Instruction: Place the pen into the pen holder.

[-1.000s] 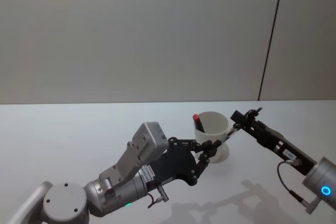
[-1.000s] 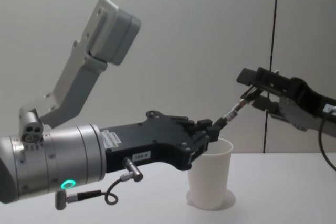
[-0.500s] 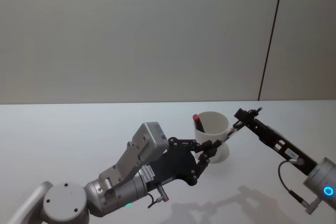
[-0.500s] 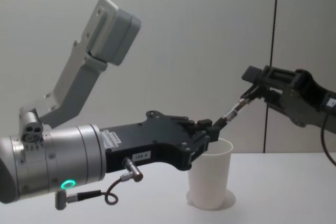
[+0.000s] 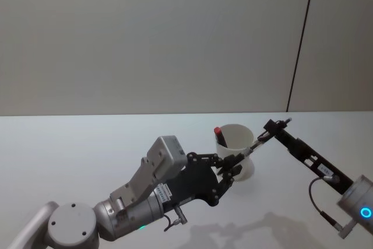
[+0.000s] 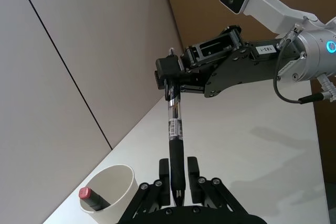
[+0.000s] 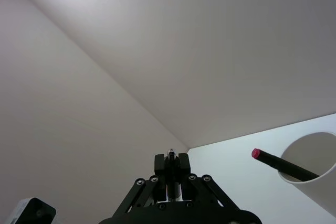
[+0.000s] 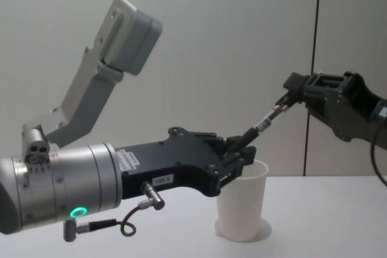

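Slim black pen (image 6: 175, 156) was held at one end: left gripper (image 6: 178, 182) fingers were open around tip, right gripper (image 6: 170, 74) fingers clamped top, likely handover beside white paper cup pen holder (image 5: 236, 150).

The slim black pen with a clear middle section (image 6: 174, 145) hangs tilted in the air just above the rim of the plain white tapered paper cup (image 8: 242, 205). The cup stands upright, a red-capped marker (image 5: 220, 136) leaning inside it.

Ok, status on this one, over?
Left gripper is open around one end of the black pen, right gripper clamps the other. Pen slants above the pen holder. Red-capped pen already inside.
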